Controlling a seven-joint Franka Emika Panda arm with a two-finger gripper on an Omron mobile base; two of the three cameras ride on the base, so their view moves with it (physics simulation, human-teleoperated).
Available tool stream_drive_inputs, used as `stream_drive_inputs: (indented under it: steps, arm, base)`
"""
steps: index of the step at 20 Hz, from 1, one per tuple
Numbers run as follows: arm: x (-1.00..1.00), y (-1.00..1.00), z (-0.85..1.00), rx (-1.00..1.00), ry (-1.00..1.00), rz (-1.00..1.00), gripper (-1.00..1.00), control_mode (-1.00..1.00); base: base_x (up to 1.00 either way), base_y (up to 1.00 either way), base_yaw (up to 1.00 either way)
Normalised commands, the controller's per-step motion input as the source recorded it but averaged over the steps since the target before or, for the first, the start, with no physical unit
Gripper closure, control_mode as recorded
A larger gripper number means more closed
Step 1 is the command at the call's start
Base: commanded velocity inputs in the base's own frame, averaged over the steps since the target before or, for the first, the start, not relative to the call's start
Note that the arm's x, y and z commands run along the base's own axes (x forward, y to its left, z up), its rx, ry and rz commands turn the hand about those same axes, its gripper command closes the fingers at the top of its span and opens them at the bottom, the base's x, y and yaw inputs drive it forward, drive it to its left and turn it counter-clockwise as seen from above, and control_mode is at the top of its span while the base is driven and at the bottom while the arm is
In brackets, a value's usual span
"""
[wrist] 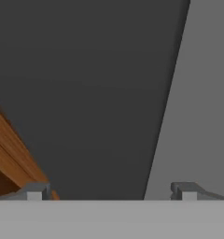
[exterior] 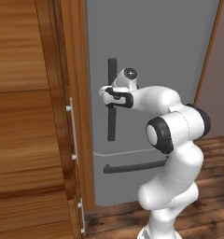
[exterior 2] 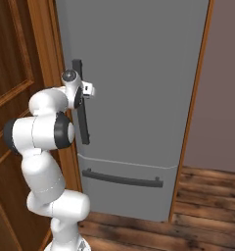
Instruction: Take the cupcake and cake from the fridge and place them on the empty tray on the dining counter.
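While the fridge point(exterior: 151, 56) stands shut, its tall grey door fills the middle of the left base view, with the brown wooden cabinet point(exterior: 25, 116) along its left side. The vertical bar handle point(exterior: 112, 126) runs dark down the door near that edge. The gripper point(exterior: 106, 95) sits right at the handle about a third of the way down it, white wrist cocked sideways. A horizontal handle point(exterior: 132, 166) crosses the lower drawer front. Wood floor point(exterior: 212, 186) below.

Right base view: same door, seen from the other side. The gripper point(exterior 2: 88, 91) is pressed up to the bar handle point(exterior 2: 81, 105) near its upper part; the arm's elbow bulks in front of the cabinet point(exterior 2: 11, 59). Lower handle point(exterior 2: 122, 179) untouched. Cupcake and cake must be inside, behind the closed door; no sign of either.

Hand view: very close. The dark handle point(wrist: 95, 93) covers most of the frame, pale door point(wrist: 207, 93) to one side, a wedge of cabinet wood point(wrist: 11, 154) at the other. Both fingertips point(wrist: 34, 191) stand far apart at the bottom, straddling the bar; hand released, nothing clamped yet.

Handling, as I judge it: the handle is stiff and smooth, good for a firm pinch across its width around mid-height. The door will likely swing heavy on its hinge, so pull along an arc. The cupcake later will be light, soft-topped, easily crushed; take it by the wrapper.
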Motion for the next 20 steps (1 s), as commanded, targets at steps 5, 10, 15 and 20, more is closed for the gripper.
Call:
stream_drive_inputs:
  steps: [5, 10, 15, 20]
  arm:
    - [0.58, 0.17, -0.46, 0.0, 0.0, 0.0, 1.0, -1.0]
    - [0.91, 0.0, -0.62, 0.0, 0.01, 0.0, 1.0, -1.0]
    - [0.23, -0.65, -0.56, 0.08, 0.15, 0.0, 1.0, -1.0]
    - [-1.0, -1.0, -0.22, 0.15, 0.05, -0.05, 1.0, -1.0]
  base:
    - [0.0, 0.0, 0.0]
    - [0.0, 0.0, 0.0]
    - [0.0, 0.0, 0.0]
    - [0.0, 0.0, 0.0]
